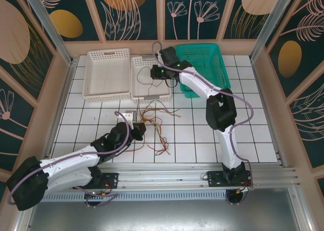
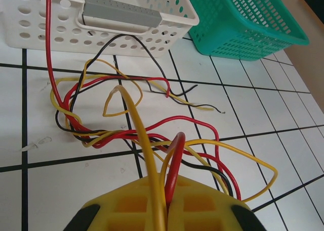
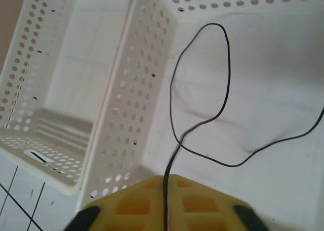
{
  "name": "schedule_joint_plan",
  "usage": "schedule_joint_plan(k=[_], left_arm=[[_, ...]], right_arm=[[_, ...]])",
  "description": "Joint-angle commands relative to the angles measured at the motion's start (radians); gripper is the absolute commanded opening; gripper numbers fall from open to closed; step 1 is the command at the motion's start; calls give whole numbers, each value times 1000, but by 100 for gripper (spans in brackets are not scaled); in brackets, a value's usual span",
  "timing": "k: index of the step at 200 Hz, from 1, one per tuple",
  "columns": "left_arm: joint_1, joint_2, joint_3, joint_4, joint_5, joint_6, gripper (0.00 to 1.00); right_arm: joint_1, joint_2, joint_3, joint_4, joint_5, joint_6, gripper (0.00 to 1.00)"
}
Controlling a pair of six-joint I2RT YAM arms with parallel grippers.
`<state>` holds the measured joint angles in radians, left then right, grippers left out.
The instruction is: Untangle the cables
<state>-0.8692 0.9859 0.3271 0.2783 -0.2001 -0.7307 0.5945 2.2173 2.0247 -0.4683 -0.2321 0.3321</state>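
A tangle of thin red, black and yellow cables (image 1: 154, 125) lies on the white tiles in front of the baskets. My left gripper (image 1: 137, 130) is at the tangle's near left side. In the left wrist view its yellow fingers (image 2: 202, 205) are shut on a red cable loop (image 2: 177, 155) and a yellow cable (image 2: 142, 140). My right gripper (image 1: 159, 73) hangs over the middle white basket (image 1: 149, 96). There it (image 3: 165, 178) is shut on a black cable (image 3: 226, 79) that loops over the basket floor.
A larger white basket (image 1: 107, 92) stands at the back left and a green basket (image 1: 221, 64) at the back right. One red cable (image 2: 48, 39) climbs over the white basket's wall (image 2: 30, 29). Wooden walls close in the tiled floor.
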Motion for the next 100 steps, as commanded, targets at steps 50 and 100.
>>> schedule_joint_plan(k=[50,100], left_arm=[[7,2,48,-2,-18,-2,0],[8,5,62,-6,-18,4,0]], right_arm=[[22,-68,49,-74,32,-41,40],[28,-232,-76,-20,-26,-34,46]])
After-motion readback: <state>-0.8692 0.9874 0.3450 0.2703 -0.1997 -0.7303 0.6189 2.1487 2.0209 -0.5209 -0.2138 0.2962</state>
